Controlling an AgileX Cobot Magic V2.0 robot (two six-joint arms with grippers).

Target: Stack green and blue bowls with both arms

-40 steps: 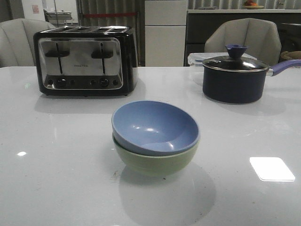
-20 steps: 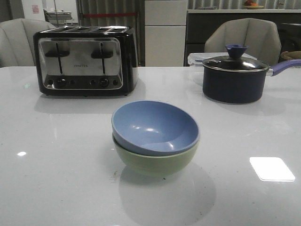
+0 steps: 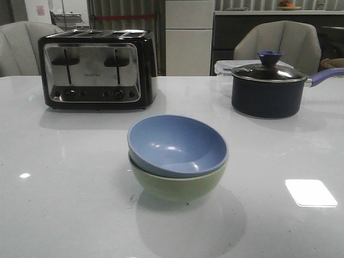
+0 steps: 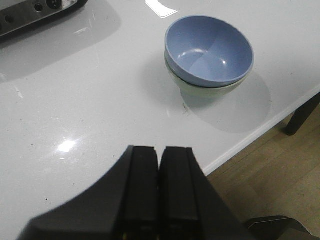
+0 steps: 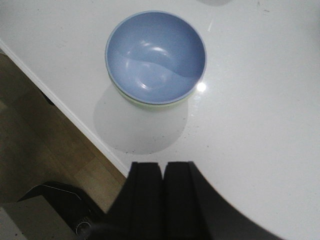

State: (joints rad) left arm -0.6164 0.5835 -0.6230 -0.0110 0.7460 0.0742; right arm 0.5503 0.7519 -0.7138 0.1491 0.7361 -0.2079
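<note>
The dusty blue bowl (image 3: 177,144) sits nested inside the pale green bowl (image 3: 180,186) at the middle of the white table, slightly tilted. The stack also shows in the left wrist view, blue bowl (image 4: 209,49) over green bowl (image 4: 200,90), and in the right wrist view, blue bowl (image 5: 155,55) over a sliver of green bowl (image 5: 145,104). My left gripper (image 4: 159,150) is shut and empty, held back near the table's front edge, away from the bowls. My right gripper (image 5: 163,165) is shut and empty, also clear of the bowls. Neither arm shows in the front view.
A black and chrome toaster (image 3: 97,70) stands at the back left. A dark saucepan (image 3: 267,88) with a blue-knobbed lid stands at the back right, a clear container behind it. The table's front edge (image 4: 260,132) and wooden floor lie near both grippers.
</note>
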